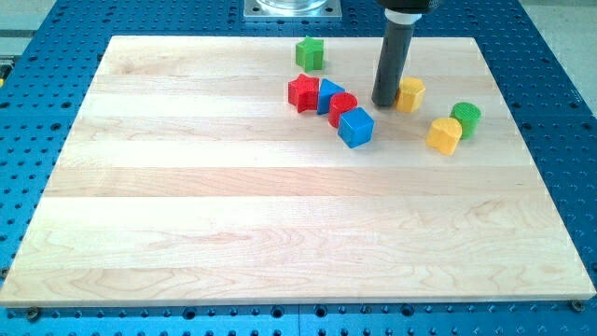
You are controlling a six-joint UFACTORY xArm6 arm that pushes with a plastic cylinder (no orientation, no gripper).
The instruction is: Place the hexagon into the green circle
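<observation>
Looking down on the wooden desk (pixel 280 224), I saw my tip (pixel 384 103) resting on the boards toward the view's top right, touching or just beside the left side of the yellow hexagon (pixel 410 94). This rig carried no jaws, only the straight dark rod (pixel 392 61), so there was nothing to stand apart or together; the rod came down from the view's top edge and ended at the hexagon's left flank.

The hexagon sat near the desk's top right quarter. The green circle (pixel 466 119), a short round block, lay to the hexagon's lower right, apart from it, and touching or just beside a second yellow block (pixel 445 135) whose shape I could not make out for certain. That yellow block sat on the green circle's lower left.

To the left of my tip was a cluster of four blocks running on a slant: a red block (pixel 303 92) with a notched, star-like outline, a blue block (pixel 328 95) pressed against its right side, a red round block (pixel 342 108) just below that, and a blue cube (pixel 355 127) at the lower right end. They looked to be touching one another. A green star-shaped block (pixel 310 52) stood alone above the cluster, near the desk's top edge.
</observation>
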